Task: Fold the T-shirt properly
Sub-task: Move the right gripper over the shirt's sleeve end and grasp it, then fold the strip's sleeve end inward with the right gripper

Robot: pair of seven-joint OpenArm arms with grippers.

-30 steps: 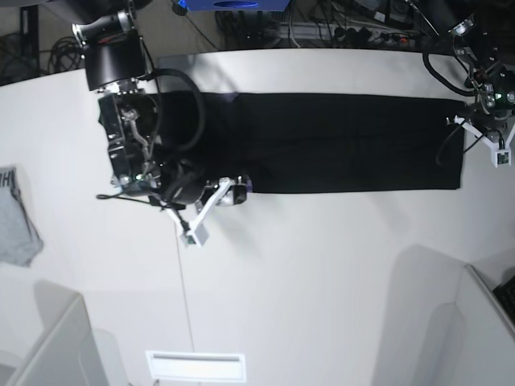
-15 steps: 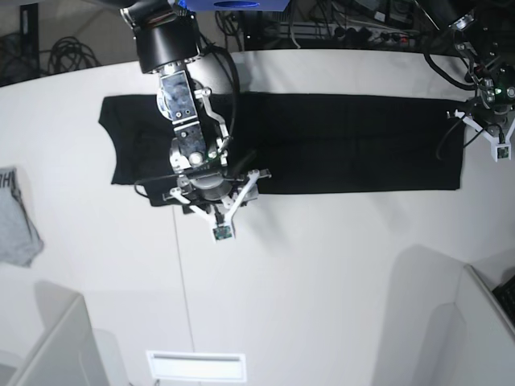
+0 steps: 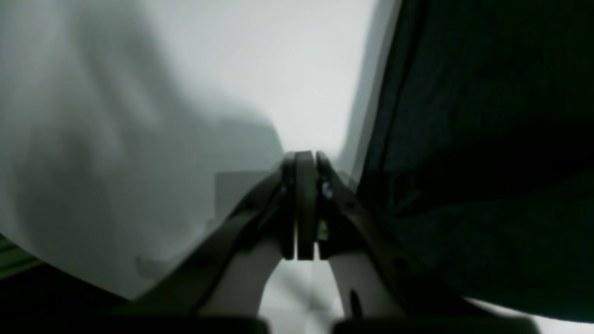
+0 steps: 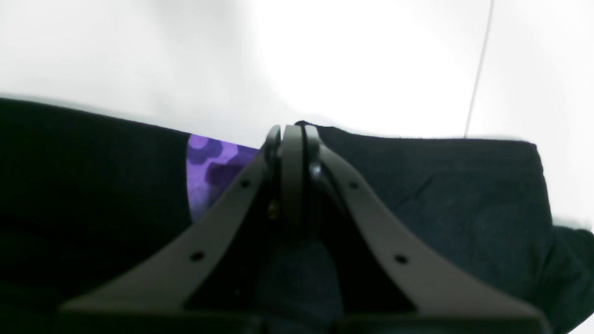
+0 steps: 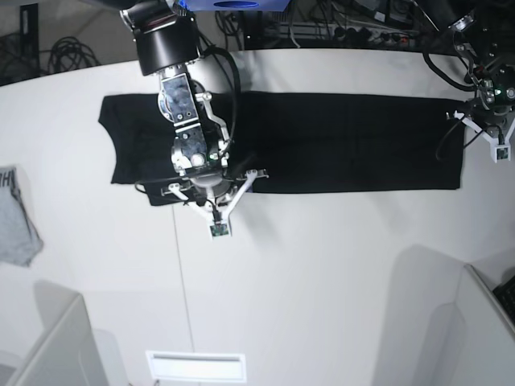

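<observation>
Right gripper (image 4: 292, 134) clenched at the near hem of the T-shirt (image 5: 338, 141), jaws pressed together with black cloth bunched under them and apparently pinched; whether both layers are caught cannot be told. Left gripper (image 3: 299, 160) clenched on nothing visible, poised just off the shirt's far-end edge, over bare table (image 5: 322, 281). For a clean fold, as a judgement: lift only once the pinch clearly holds the full thickness of the hem, carry the edge low and level over the shirt's body, keep the opposite end weighted or pinned to stop the band from sliding, and lay the edge parallel to the long sides. Risk: a single-layer grab, peeling the stack apart. T-shirt: black, already narrowed to a long flat band across the table's far half, edges fairly straight, few wrinkles; sleeve end wider and slightly ragged, beside the right arm. Patch of purple print (image 4: 211, 162) exposed at the hem, just beside the right gripper, where the fold gapes. Small grey garment (image 5: 16, 217) well apart from the shirt, at the table's edge.
</observation>
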